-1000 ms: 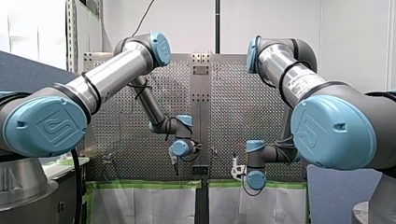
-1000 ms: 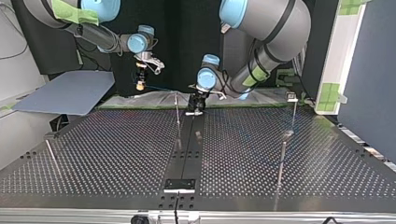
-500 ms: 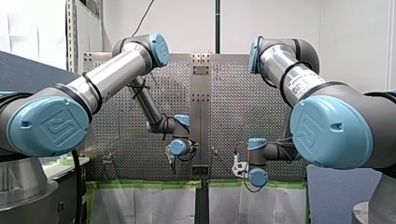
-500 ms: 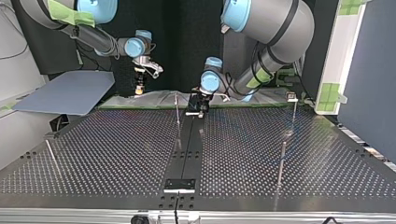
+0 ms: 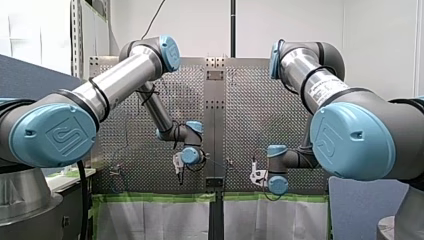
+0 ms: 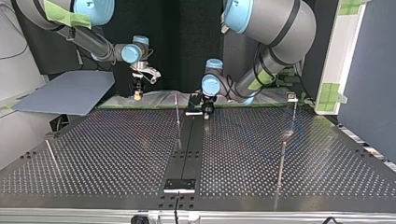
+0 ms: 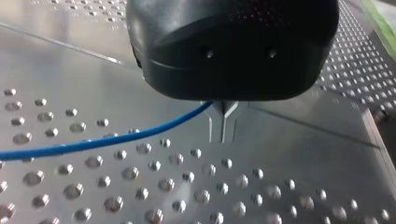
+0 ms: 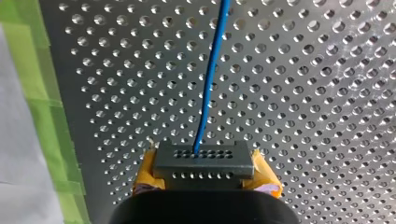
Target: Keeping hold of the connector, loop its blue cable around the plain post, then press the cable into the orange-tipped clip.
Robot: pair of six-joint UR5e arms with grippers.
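Both arms had drifted apart since before, the right gripper (image 6: 137, 93) clamped on the connector (image 8: 203, 163) and the left gripper (image 7: 223, 125) pinching the blue cable (image 7: 116, 139), which ran between them with the plain post (image 6: 178, 114) standing between the two.

You lose the blue cable (image 7: 93, 142) behind the left gripper (image 7: 223, 127) — its other end (left wrist view) is cut off.

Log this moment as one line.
right jaws: shut on connector | left jaws: shut on cable | cable: leads from connector over table
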